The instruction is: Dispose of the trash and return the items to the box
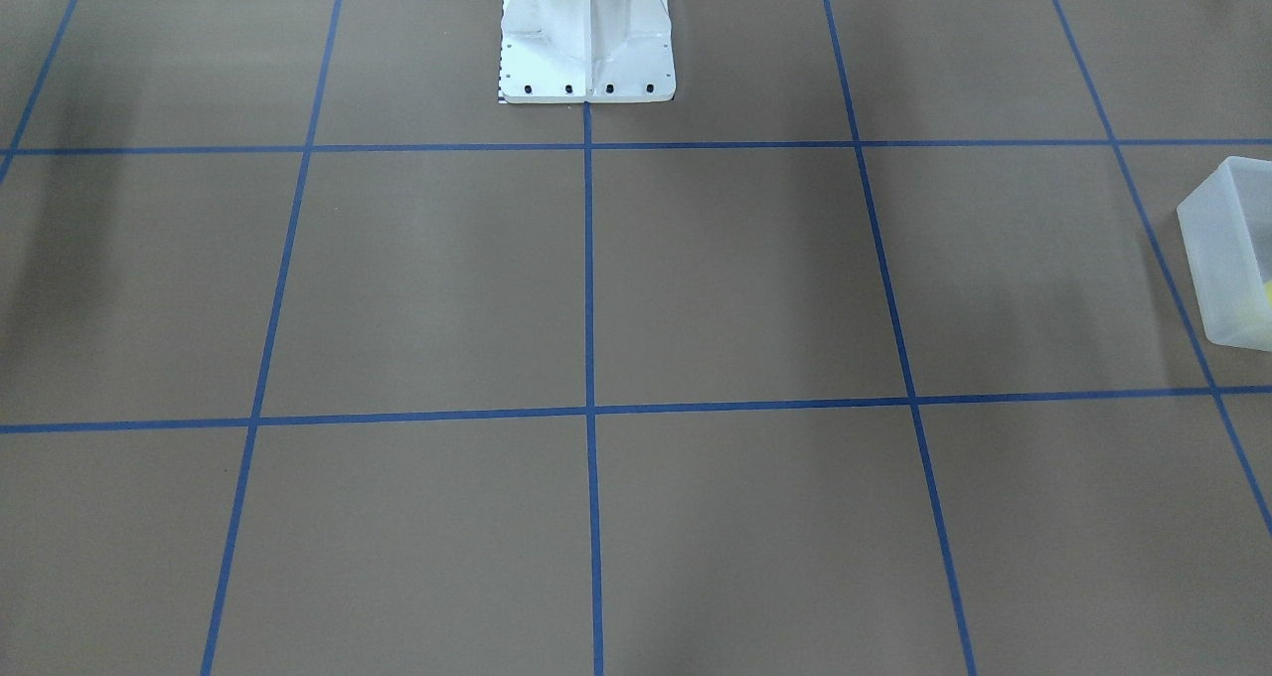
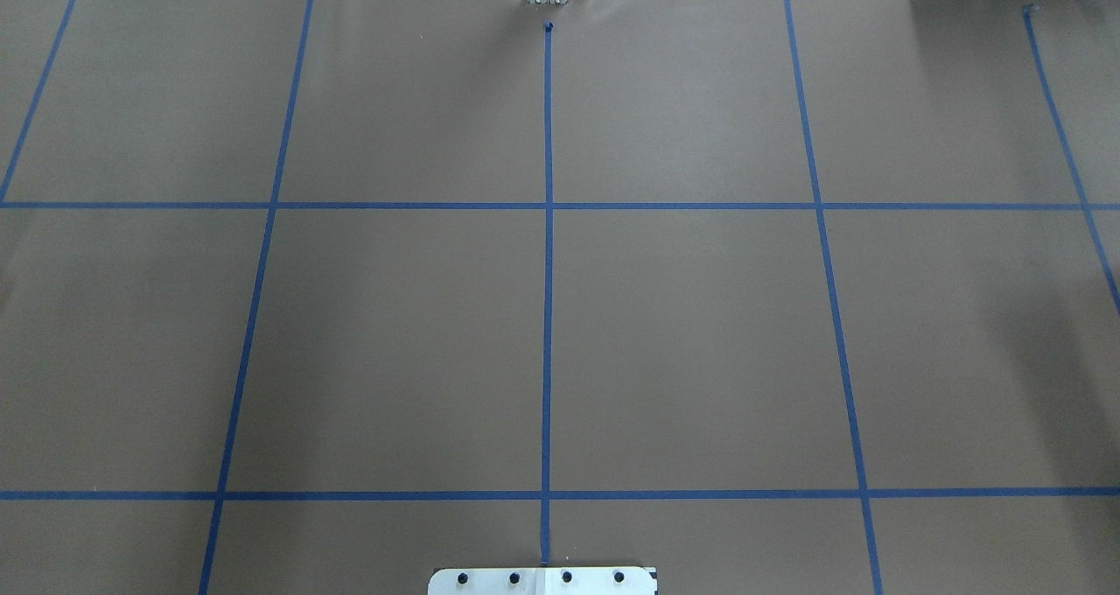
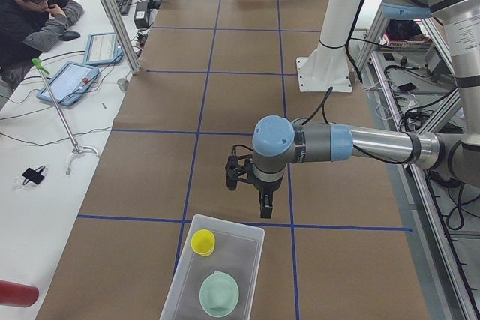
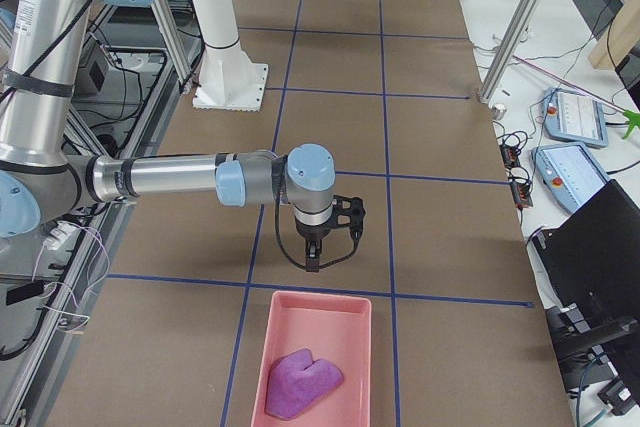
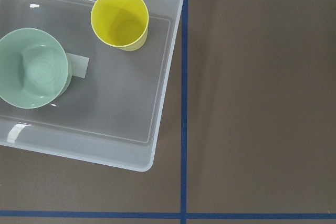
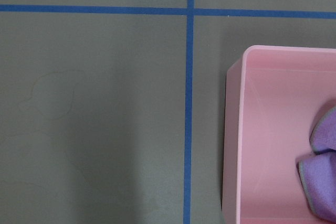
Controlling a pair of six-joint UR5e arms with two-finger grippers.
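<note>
The yellow cup (image 5: pixel 119 18) and the mint-green bowl (image 5: pixel 32 69) stand upright inside the translucent white box (image 5: pixel 163 98). They also show in the exterior left view, cup (image 3: pixel 202 242) and bowl (image 3: pixel 219 294), in the box (image 3: pixel 251 241). My left gripper (image 3: pixel 265 206) hangs above the table just beyond the box's far end and holds nothing I can see. My right gripper (image 4: pixel 311 259) hangs above the table just short of a pink bin (image 4: pixel 352 347). I cannot tell whether either gripper is open or shut. No fingers show in the wrist views.
The pink bin (image 6: pixel 236 129) holds a crumpled purple cloth (image 6: pixel 323 145). The box's corner (image 1: pixel 1232 258) shows at the front-facing view's right edge. The white robot base (image 1: pixel 586 40) stands at the table's edge. An operator (image 3: pixel 34 13) sits with tablets beside the table.
</note>
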